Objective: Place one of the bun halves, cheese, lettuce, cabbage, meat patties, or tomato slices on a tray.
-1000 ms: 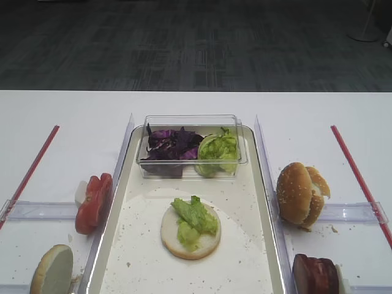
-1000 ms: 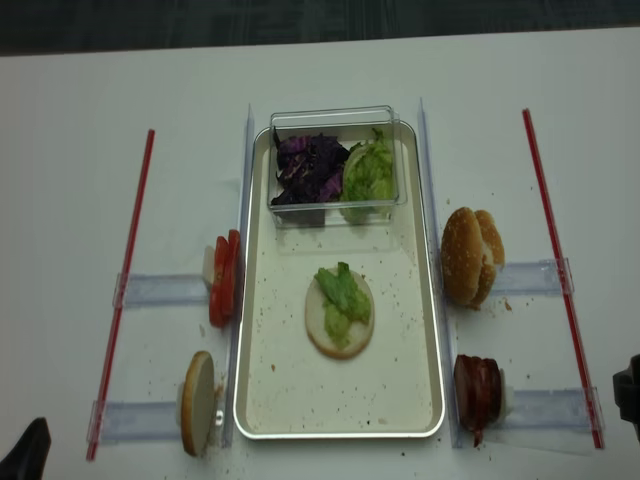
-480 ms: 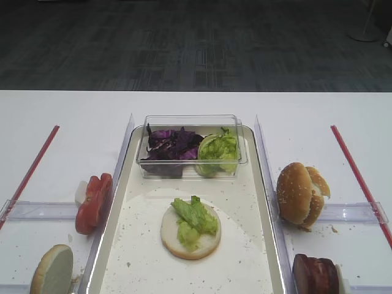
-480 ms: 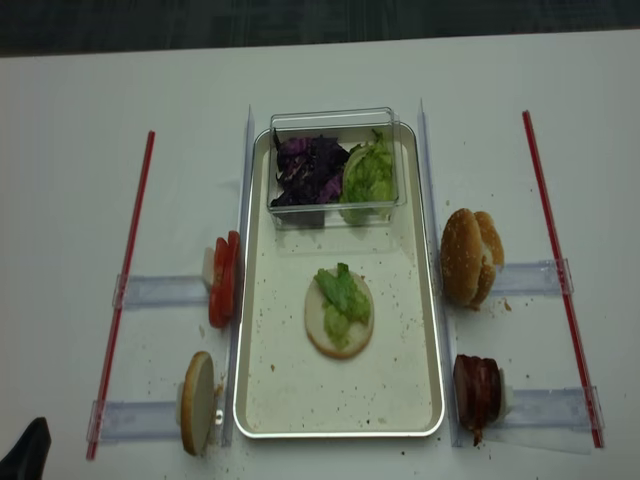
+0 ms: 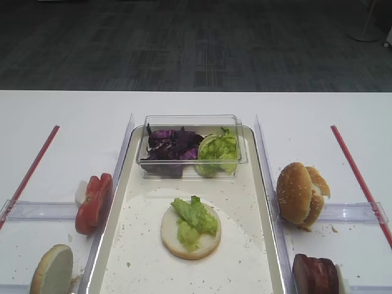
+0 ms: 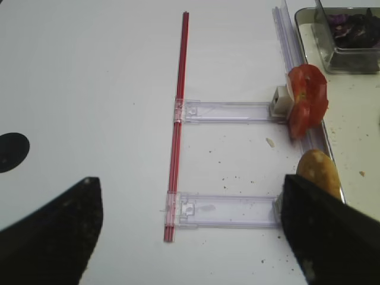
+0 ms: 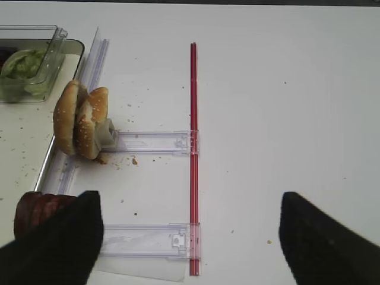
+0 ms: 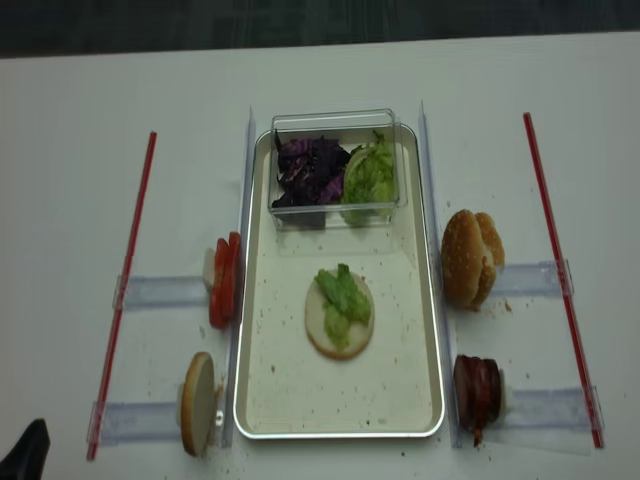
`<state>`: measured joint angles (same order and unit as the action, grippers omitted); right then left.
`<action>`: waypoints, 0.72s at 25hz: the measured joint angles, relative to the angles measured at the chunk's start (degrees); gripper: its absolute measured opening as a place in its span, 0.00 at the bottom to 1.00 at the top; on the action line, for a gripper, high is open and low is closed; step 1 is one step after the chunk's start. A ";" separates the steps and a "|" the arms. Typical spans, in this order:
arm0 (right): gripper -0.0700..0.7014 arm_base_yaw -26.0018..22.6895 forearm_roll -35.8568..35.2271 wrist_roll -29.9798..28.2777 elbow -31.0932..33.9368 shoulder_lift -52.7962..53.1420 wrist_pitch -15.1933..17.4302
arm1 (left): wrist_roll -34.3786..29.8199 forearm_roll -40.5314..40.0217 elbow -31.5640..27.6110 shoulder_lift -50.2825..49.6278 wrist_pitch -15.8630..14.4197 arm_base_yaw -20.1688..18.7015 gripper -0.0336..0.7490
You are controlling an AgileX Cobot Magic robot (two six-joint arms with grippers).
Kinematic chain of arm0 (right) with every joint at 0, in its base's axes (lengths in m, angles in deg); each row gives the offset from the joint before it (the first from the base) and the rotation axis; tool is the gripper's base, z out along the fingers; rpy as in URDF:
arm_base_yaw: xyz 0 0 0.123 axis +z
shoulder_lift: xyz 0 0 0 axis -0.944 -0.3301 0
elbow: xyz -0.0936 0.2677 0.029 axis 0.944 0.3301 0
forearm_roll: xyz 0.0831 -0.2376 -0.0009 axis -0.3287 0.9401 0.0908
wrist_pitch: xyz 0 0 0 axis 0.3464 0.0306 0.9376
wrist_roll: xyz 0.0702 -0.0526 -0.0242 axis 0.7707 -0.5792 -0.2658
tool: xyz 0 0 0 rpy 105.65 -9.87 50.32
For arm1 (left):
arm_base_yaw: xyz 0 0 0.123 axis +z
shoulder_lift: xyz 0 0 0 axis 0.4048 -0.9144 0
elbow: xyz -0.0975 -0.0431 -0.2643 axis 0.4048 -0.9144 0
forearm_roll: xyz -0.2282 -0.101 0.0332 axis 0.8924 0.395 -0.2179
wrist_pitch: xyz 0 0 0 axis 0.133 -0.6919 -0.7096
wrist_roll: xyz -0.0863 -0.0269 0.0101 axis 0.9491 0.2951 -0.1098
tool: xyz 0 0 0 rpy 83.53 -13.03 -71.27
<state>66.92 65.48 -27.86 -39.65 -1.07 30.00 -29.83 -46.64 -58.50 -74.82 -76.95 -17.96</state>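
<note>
At the near right of the table, the right gripper (image 7: 190, 237) hangs with its two dark fingers spread wide and nothing between them. The meat patties (image 7: 37, 209) stand just beside its left finger, and two bun halves (image 7: 80, 126) stand on edge farther ahead. At the near left, the left gripper (image 6: 190, 237) also hangs wide open and empty; another bun half (image 6: 319, 172) sits just beyond its right finger, with the tomato slices (image 6: 307, 107) behind that. Between the arms lies the tray (image 8: 420, 330), holding a bun half (image 8: 338, 318) topped with lettuce (image 8: 341, 293), well apart from both grippers. A clear tub (image 8: 335, 165) at the tray's far end holds cabbage (image 8: 308, 170) and more lettuce.
</note>
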 joint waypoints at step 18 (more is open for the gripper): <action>0.89 0.00 0.00 -0.09 0.00 0.00 0.00 | 0.00 0.00 0.00 0.00 0.00 0.00 0.76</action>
<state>66.92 65.48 -27.95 -39.65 -1.07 30.00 -29.83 -46.64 -58.50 -74.82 -76.95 -17.96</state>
